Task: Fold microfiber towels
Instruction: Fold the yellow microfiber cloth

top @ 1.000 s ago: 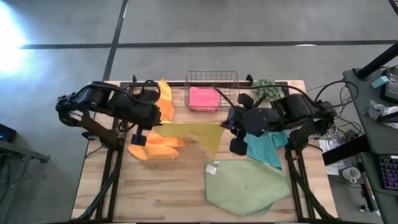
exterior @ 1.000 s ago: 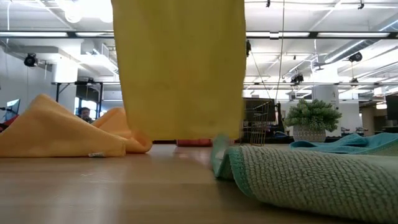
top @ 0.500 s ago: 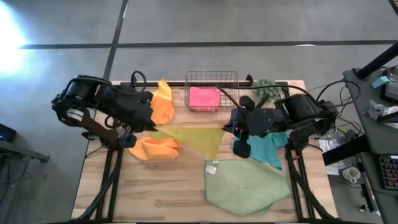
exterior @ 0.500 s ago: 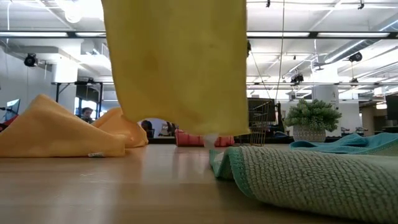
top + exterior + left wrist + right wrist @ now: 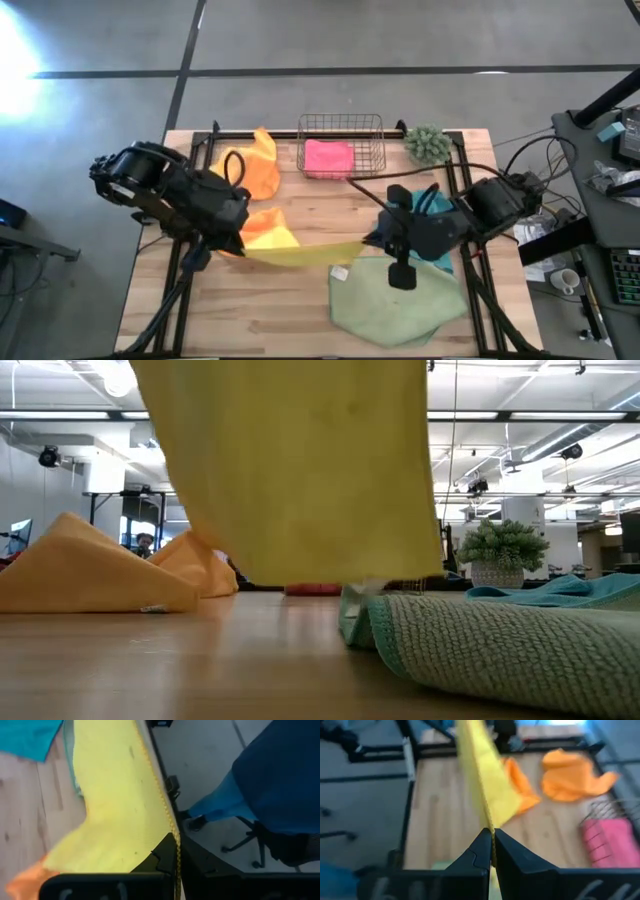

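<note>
A yellow towel (image 5: 300, 253) hangs stretched between my two grippers over the middle of the table. In the low view the yellow towel (image 5: 290, 470) is a wide sheet whose lower edge ends just above the wood. My left gripper (image 5: 238, 247) is shut on its left end and my right gripper (image 5: 375, 243) on its right end. Two orange towels (image 5: 258, 172) (image 5: 268, 230) lie crumpled at the left. A pink towel (image 5: 329, 157) lies in the wire basket (image 5: 340, 122). A teal towel (image 5: 432, 206) lies under the right arm. A light green towel (image 5: 395, 300) lies spread at the near right. My left gripper pinches the yellow towel's upper hemmed edge (image 5: 173, 836) at its left end between the two fingers, which slant downward. The cloth hangs below the hold, and its top edge runs taut toward the other gripper. My right gripper pinches the same upper edge (image 5: 489, 822) at the towel's right end between its two fingers (image 5: 479, 851), slanting downward from the right. The towel hangs below, edge-on to this wrist view, and its top edge runs taut toward the left gripper.
A small green fuzzy plant (image 5: 428, 143) stands at the far right corner. The light green towel's white tag (image 5: 340, 272) lies just below the hanging yellow cloth. Bare wood (image 5: 230, 300) shows at the near left.
Both grippers have swung toward the table's near edge, carrying the yellow towel stretched between them. From above, the towel now shows as a narrow strip. In the low view it looms larger and its lower edge is still off the table.
</note>
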